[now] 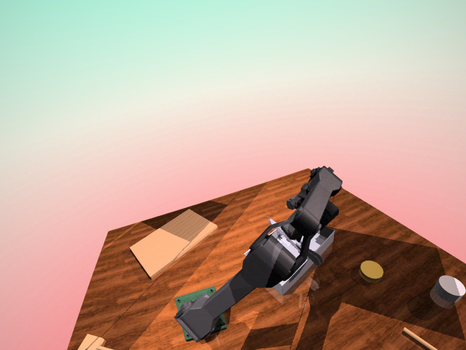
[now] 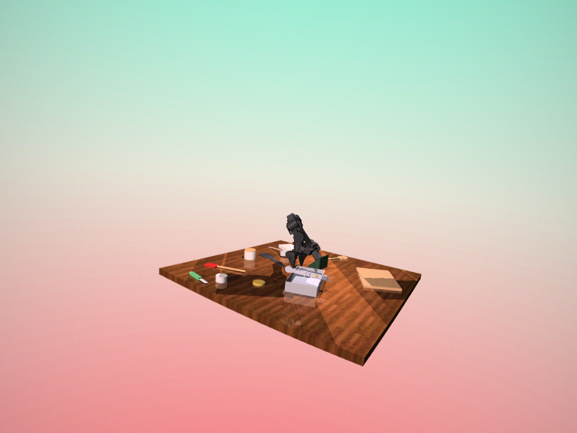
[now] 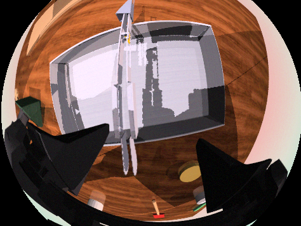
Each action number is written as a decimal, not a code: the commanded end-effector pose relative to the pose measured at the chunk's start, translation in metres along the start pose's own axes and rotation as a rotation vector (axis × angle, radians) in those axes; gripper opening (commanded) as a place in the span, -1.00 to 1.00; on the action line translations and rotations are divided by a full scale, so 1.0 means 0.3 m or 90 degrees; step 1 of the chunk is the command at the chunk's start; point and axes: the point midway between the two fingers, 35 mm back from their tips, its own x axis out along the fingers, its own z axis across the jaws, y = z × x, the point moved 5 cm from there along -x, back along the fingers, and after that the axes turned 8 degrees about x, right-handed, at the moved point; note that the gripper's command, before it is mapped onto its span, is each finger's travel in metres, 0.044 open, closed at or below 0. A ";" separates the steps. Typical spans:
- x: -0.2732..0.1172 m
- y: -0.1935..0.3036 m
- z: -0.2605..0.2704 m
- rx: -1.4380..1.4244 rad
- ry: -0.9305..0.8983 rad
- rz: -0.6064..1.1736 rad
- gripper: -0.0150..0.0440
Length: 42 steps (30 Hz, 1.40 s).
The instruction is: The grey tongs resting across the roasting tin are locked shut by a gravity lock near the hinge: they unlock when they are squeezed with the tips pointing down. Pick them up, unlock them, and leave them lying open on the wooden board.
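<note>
The grey tongs [image 1: 272, 222] [image 2: 307, 273] [image 3: 121, 73] lie across the roasting tin [image 1: 327, 245] [image 2: 300, 287] [image 3: 216, 106]. Their hinge end and small yellow piece are at the top in the wrist view, and their scalloped tips stick out past the near rim. The arms lie close together. My gripper [image 2: 297, 264] [image 3: 153, 136] is open and empty above the tips' side of the tin. The tongs show between the fingers, nearer the left one. The arm hides the fingers and most of the tongs in the top view. The wooden board [image 1: 158, 247] [image 2: 368, 273] [image 3: 41, 26] holds nothing.
A yellow disc [image 1: 371, 269] [image 2: 258, 283] [image 3: 190, 172] and a white cylinder [image 1: 446, 291] [image 2: 221, 278] lie beyond the tin's tip side. A red-headed tool [image 2: 210, 265] [image 3: 159, 216] is farther out. The green base block [image 2: 319, 263] [image 3: 31, 106] stands beside the tin.
</note>
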 end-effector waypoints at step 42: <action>0.143 -0.073 0.102 -0.117 -0.047 0.056 1.00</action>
